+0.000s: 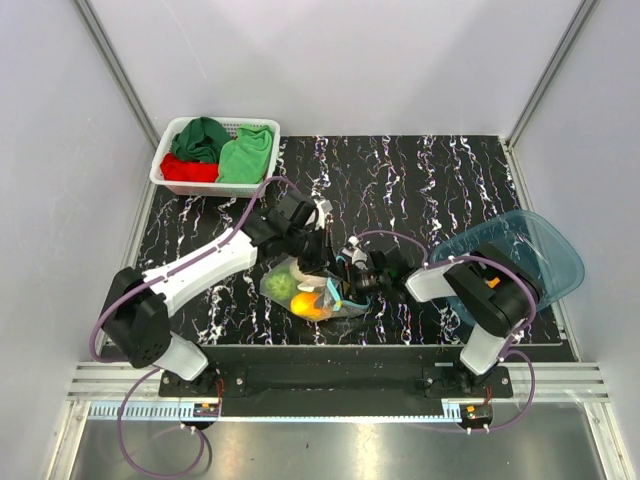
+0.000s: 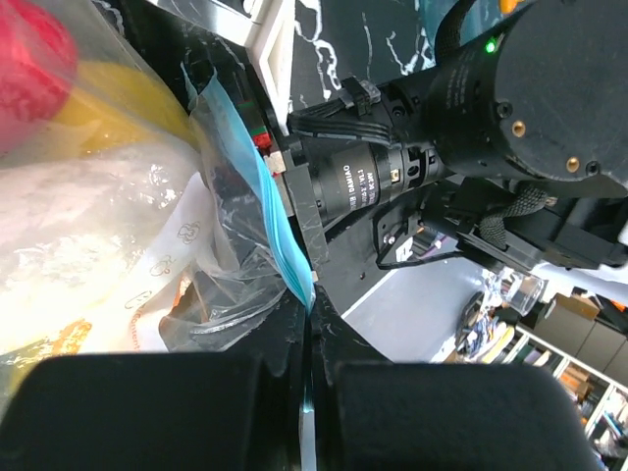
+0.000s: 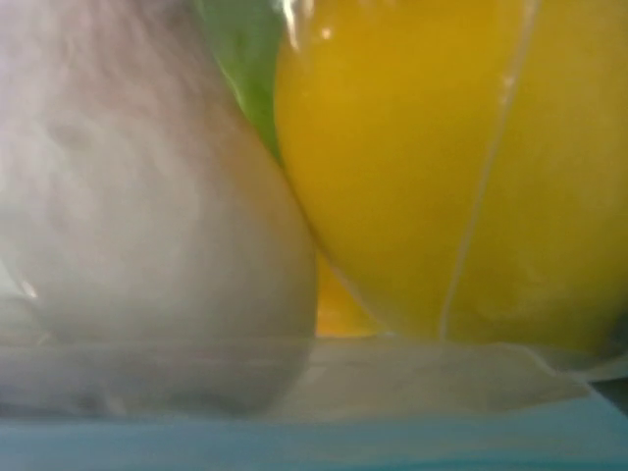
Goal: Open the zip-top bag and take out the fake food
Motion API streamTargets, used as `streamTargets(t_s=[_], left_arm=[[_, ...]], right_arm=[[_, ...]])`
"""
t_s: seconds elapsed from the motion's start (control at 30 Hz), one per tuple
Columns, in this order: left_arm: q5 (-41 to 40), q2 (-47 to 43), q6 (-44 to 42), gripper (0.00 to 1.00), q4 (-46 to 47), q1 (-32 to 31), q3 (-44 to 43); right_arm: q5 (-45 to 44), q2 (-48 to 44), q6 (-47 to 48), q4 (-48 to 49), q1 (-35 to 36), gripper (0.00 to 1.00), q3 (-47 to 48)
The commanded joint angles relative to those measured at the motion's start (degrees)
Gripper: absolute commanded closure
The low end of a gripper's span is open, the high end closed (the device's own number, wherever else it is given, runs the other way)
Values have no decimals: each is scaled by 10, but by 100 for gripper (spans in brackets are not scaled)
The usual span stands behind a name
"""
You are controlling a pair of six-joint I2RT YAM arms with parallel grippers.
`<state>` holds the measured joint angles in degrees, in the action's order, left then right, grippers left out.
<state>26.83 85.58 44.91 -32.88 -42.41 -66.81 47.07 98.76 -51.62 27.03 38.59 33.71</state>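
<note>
Clear crinkly plastic zip-top bag (image 1: pixel 300 292) lies on black white-veined table (image 1: pixel 440 190), near front edge, between both arms. Bag holds fake food (image 3: pixel 442 167): glossy yellow, orange, green, red and pale white pieces. Noted: left gripper (image 2: pixel 307 378) clamped tight on bag's light blue zip strip (image 2: pixel 265 196), pinched between dark fingers (image 2: pixel 147 412). Noted: right gripper (image 1: pixel 345 275) pressed close at bag mouth; finger gap cannot be told. White basket (image 1: pixel 165 170) with cloths at far left; translucent teal tub (image 1: pixel 540 250) at right.

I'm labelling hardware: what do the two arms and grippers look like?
Left arm and right arm: white link shells between black joints, purple cables looping alongside. The right arm shows an orange spot, a green light and a white-lettered black motor at its wrist. The left gripper is black and blocky.
</note>
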Motion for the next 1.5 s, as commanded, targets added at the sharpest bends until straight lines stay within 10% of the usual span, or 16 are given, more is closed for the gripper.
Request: streamTargets(t_s=[0.0, 0.33, 0.6, 1.47], left_arm=[[-1, -38, 14, 100, 31, -9, 23], [-11, -74, 21, 100, 36, -12, 51], [-36, -87, -3, 100, 17, -11, 33], [20, -31, 39, 100, 22, -41, -104]], right_arm=[[-17, 28, -107, 136, 9, 10, -18], [-101, -13, -206, 255, 9, 53, -64], [-252, -224, -39, -155, 8, 87, -23], [-361, -238, -125, -138, 9, 29, 8]])
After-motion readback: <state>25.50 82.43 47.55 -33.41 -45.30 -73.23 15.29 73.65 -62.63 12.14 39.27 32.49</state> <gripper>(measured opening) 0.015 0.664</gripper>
